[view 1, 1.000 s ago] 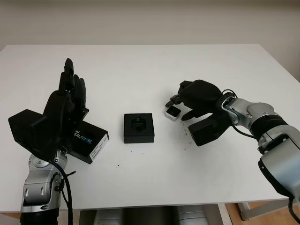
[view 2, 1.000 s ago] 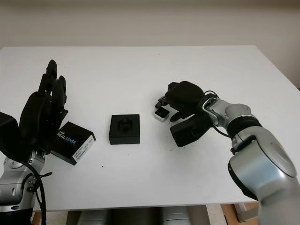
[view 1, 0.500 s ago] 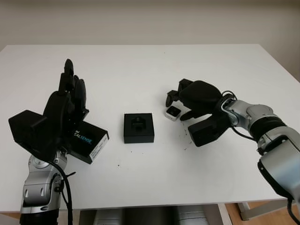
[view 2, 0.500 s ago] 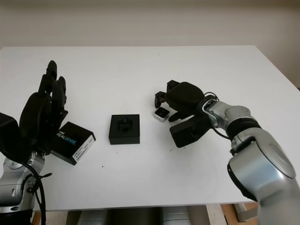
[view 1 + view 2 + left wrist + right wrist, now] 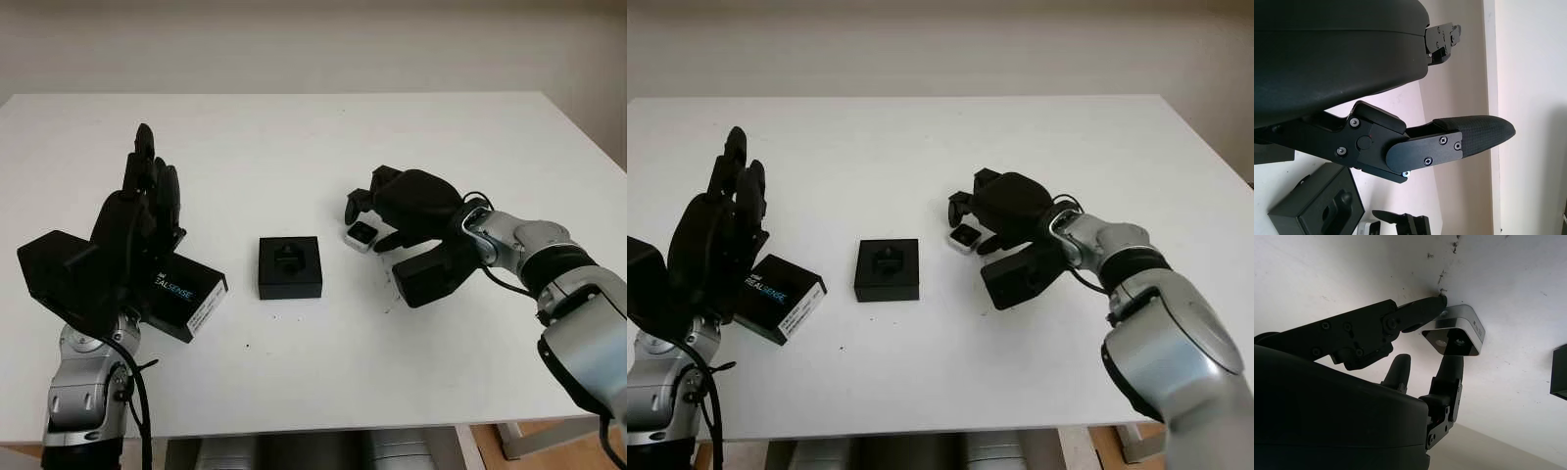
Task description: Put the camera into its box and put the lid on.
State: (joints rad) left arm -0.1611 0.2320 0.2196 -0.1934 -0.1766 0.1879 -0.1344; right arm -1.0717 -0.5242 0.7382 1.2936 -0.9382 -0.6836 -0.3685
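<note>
My right hand (image 5: 407, 206) sits over the small silver-grey cube camera with a dark glass front (image 5: 361, 235), its fingers curled round but not yet clamped: in the right wrist view 1 fingertip (image 5: 1436, 305) touches the camera's upper edge while 2 others stand just beside its glass face, so I judge this a closing grasp, not a secure one. The camera lies on the white surface (image 5: 323, 137), just right of the square black box base with a moulded foam recess (image 5: 290, 266), near it but apart. I expect the camera to be light, rigid and metal-skinned, so smooth sides could slip under hard plastic fingertips; it will not give, and a skewed squeeze may flick it away across the surface. I would pinch it on 2 opposite metal flanks, keeping my fingertips off the lens window, which looks like the fragile, smudge-prone part. The recess looks snug, so the camera would need to go in square. My left hand (image 5: 137, 220) is open, raised over the left side of the surface, above the flat black cardboard lid with a white label and blue lettering (image 5: 186, 294), which lies well left of the box base. That lid should be light and stiff, best taken by its edges.
</note>
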